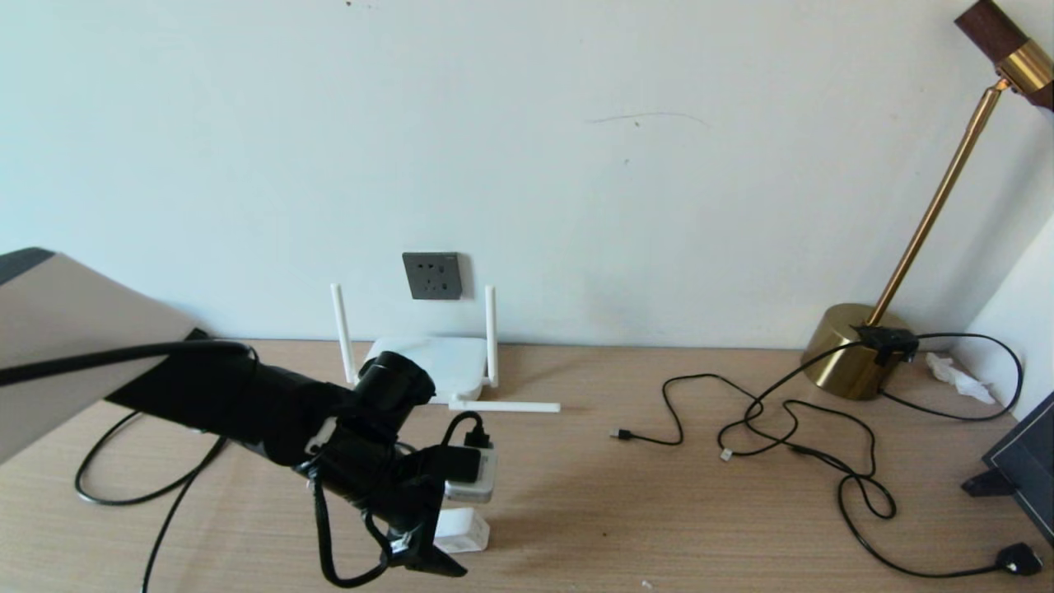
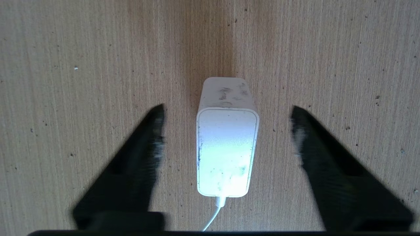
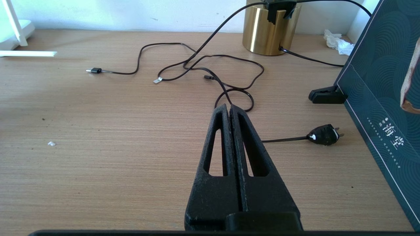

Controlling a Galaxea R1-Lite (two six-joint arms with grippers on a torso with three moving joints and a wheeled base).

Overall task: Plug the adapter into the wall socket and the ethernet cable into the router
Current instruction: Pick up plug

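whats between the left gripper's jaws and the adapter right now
Only bare table: the left wrist view shows the left gripper open astride the adapter, gaps both sides.

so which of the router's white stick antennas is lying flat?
The antenna lying on the wooden desk in front of the flat white router, pointing toward the brass lamp side. The two others visible stand upright at its back corners.

Desk [image 2: 82, 65] looks like matt light wood grain, a bit speckled. Adapter [image 2: 227, 147] is glossy white plastic, scuffed; lamp base [image 3: 267, 31] is shiny brass-looking metal.
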